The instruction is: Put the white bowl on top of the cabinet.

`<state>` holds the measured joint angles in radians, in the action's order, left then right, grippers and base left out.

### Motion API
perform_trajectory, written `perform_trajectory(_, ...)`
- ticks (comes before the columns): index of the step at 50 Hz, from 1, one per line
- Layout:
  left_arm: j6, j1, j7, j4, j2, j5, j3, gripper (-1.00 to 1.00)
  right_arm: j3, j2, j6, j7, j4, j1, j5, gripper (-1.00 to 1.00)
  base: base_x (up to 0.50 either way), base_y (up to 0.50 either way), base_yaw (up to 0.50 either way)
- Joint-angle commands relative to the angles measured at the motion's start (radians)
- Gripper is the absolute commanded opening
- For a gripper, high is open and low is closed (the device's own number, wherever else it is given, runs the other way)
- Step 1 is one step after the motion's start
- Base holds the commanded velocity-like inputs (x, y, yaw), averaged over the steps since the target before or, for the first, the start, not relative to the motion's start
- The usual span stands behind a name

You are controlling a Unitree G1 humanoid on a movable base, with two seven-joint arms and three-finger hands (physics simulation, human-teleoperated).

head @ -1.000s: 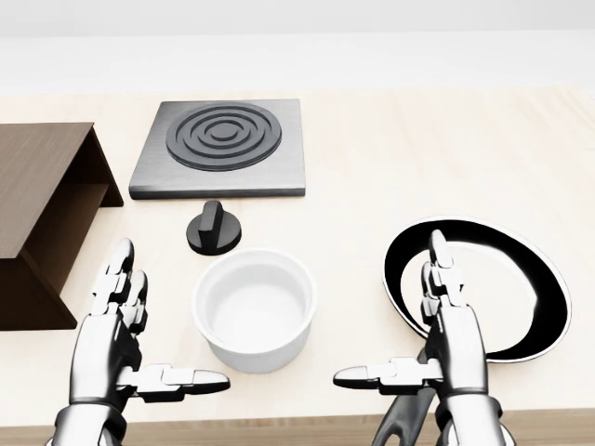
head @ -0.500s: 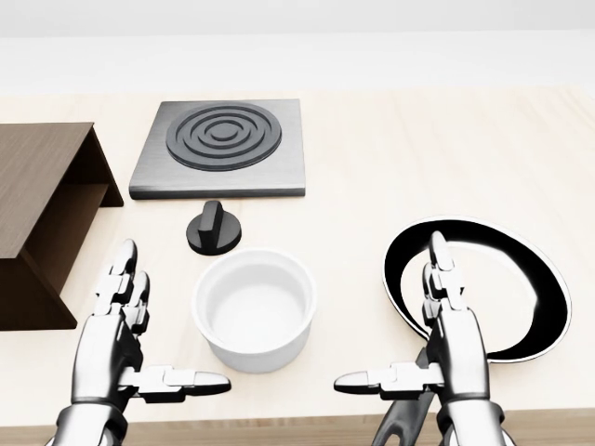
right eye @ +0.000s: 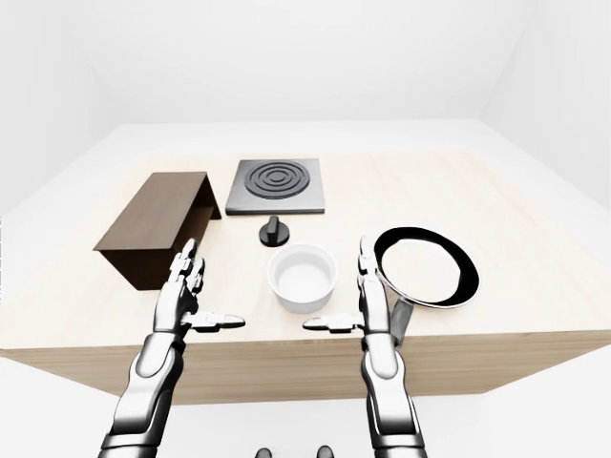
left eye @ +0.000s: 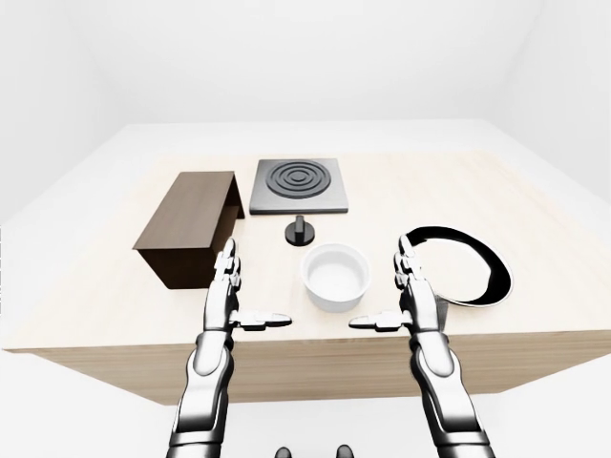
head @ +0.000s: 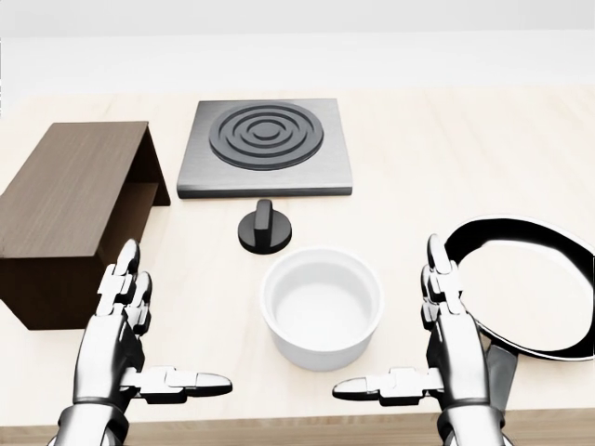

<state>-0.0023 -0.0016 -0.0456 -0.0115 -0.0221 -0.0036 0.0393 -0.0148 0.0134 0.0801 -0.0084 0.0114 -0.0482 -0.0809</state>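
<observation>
The white bowl [head: 322,308] stands upright and empty on the wooden table, below the black knob, in the middle of the head view. The dark brown cabinet [head: 70,198] lies at the left, its top flat and bare. My left hand [head: 139,334] is open, fingers straight, thumb pointing right, to the left of the bowl and apart from it. My right hand [head: 418,336] is open to the right of the bowl, thumb pointing left, not touching it. Both hands hold nothing.
A grey hob plate [head: 267,147] with black rings lies at the top middle. A black knob [head: 264,229] stands between it and the bowl. A black frying pan [head: 526,283] lies at the right, partly behind my right hand. The table edge [head: 279,423] runs along the bottom.
The whole picture has shifted right, so the camera has moved left: more of the cabinet shows and the bowl sits midway between my hands. The hands keep their open pose.
</observation>
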Motion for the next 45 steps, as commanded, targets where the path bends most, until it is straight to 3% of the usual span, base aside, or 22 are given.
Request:
perform_trajectory(1, -0.002, 0.0, 0.0, -0.002, 0.001, 0.003, -0.001, 1.0, 0.004, -0.002, -0.003, 0.004, 0.015, -0.011, -0.005, 1.0, 0.0, 0.32, 0.0)
perform_trajectory(8, -0.01, -0.009, 0.0, -0.024, 0.001, 0.004, -0.002, 1.0, 0.002, -0.002, 0.003, -0.002, 0.01, -0.009, -0.008, 1.0, 0.0, 0.32, 0.0)
perform_trajectory(9, -0.012, -0.01, 0.0, -0.029, 0.001, 0.004, -0.003, 1.0, 0.002, -0.003, 0.0, -0.003, 0.012, -0.01, -0.008, 1.0, 0.0, 0.32, 0.0)
perform_trajectory(10, -0.012, -0.011, 0.0, -0.031, 0.001, 0.004, -0.004, 1.0, 0.003, -0.004, -0.024, 0.011, 0.021, -0.011, 0.007, 1.0, 0.0, 0.0, 0.0)
perform_trajectory(12, -0.011, -0.012, 0.001, -0.033, 0.002, 0.006, -0.007, 1.0, 0.001, -0.004, -0.009, -0.005, 0.021, -0.011, -0.002, 1.0, 0.0, 0.0, 0.0)
perform_trajectory(20, 0.004, -0.031, 0.019, -0.065, 0.008, 0.041, -0.029, 1.0, -0.036, 0.012, -0.042, -0.016, 0.029, 0.008, 0.013, 1.0, 0.0, 0.0, 0.0)
perform_trajectory(28, 0.001, -0.064, 0.064, -0.117, 0.014, 0.092, -0.042, 1.0, -0.08, 0.024, -0.071, -0.023, 0.072, 0.013, 0.028, 1.0, 0.0, 0.0, 0.0)
perform_trajectory(33, 0.035, -0.08, 0.094, -0.107, 0.026, 0.147, -0.072, 1.0, -0.1, 0.026, -0.089, -0.018, 0.119, -0.004, 0.038, 1.0, 0.0, 0.0, 0.0)
perform_trajectory(39, 0.082, -0.111, 0.118, -0.109, 0.042, 0.225, -0.11, 1.0, -0.1, 0.022, -0.088, -0.001, 0.161, -0.036, 0.032, 1.0, 0.0, 0.0, 0.0)
perform_trajectory(45, 0.09, -0.146, 0.169, -0.114, 0.058, 0.327, -0.138, 1.0, -0.117, 0.023, -0.101, 0.015, 0.188, -0.039, 0.04, 1.0, 0.0, 0.0, 0.0)
